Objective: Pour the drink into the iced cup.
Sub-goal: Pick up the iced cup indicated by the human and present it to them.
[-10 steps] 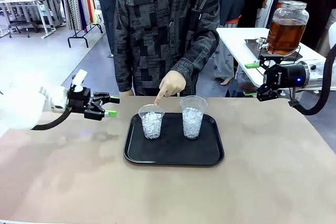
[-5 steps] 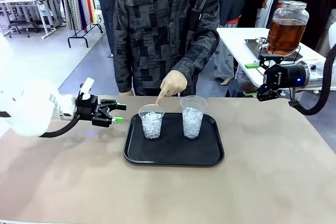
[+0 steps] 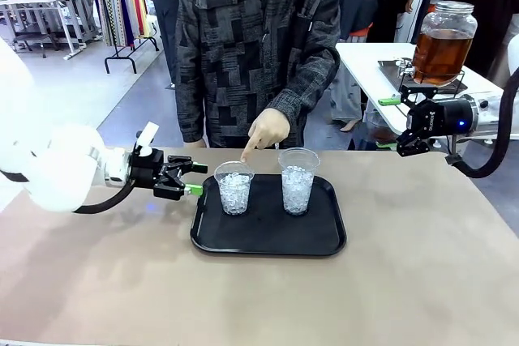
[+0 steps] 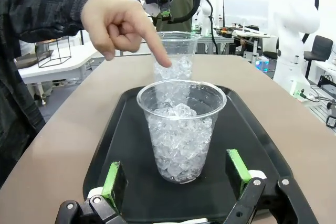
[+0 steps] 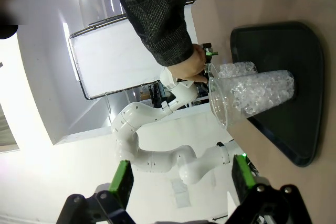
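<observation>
Spanning the lower half of the front view, the tan table (image 3: 422, 281) carries a black tray (image 3: 268, 249) at its centre, with a person in a dark patterned jacket (image 3: 251, 46) standing behind it at upper centre. At the upper right, on a white side table (image 3: 365, 58) well apart from the tray, sits a clear jar (image 3: 446, 26) with a metal lid; the drink (image 3: 440, 56), amber-brown, fills most of it. Just below and in front of the jar in the picture, the right claw (image 3: 399, 125) hangs with its jaws spread wide and nothing between them. At centre left, the left claw (image 3: 197, 179) is also wide open and empty, its green-padded tips at the tray's left edge, just beside the left cup (image 3: 234, 188). In the left wrist view that cup (image 4: 181, 129) stands between the pads, touching neither. The right cup (image 3: 298, 180) stands beside it on the tray; both are clear plastic and packed with ice. The person's hand (image 3: 266, 129) points a forefinger down at the left cup's far rim.
</observation>
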Controlling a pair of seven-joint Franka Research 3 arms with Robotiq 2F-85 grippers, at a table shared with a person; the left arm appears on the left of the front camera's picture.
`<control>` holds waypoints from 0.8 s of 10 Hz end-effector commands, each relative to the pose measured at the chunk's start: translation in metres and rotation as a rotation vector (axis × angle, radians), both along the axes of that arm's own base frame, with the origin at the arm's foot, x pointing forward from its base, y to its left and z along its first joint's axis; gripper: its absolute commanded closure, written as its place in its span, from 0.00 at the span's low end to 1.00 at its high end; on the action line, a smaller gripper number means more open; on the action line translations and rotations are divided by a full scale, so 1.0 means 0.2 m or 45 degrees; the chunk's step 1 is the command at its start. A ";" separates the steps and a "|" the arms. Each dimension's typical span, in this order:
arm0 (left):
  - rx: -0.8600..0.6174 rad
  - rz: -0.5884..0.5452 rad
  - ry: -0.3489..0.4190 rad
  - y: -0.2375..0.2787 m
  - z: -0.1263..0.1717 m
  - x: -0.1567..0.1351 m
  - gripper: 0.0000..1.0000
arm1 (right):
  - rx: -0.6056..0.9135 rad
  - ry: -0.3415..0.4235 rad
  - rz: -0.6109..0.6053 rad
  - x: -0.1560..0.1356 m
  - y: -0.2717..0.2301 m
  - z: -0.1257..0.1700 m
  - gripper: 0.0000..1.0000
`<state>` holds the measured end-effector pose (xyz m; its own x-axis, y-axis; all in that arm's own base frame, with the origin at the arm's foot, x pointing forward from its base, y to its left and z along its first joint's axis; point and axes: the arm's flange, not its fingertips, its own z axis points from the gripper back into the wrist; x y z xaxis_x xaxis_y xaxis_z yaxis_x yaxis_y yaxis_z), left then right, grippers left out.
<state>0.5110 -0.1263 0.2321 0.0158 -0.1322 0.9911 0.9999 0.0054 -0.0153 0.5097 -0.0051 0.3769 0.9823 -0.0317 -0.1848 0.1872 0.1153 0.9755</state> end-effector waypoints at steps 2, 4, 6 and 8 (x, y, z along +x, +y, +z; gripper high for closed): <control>0.011 -0.005 -0.008 -0.05 -0.04 -0.01 0.00 | -0.004 -0.006 -0.006 0.00 0.00 0.00 0.00; 0.021 -0.013 -0.005 -0.09 -0.06 -0.01 0.00 | -0.004 -0.006 -0.006 0.00 0.00 0.00 0.00; 0.026 -0.008 -0.008 -0.12 -0.07 -0.01 0.00 | -0.004 -0.006 -0.006 0.00 0.00 0.00 0.00; 0.027 0.006 -0.013 -0.15 -0.07 0.01 0.00 | -0.004 -0.006 -0.006 0.00 0.00 0.00 0.00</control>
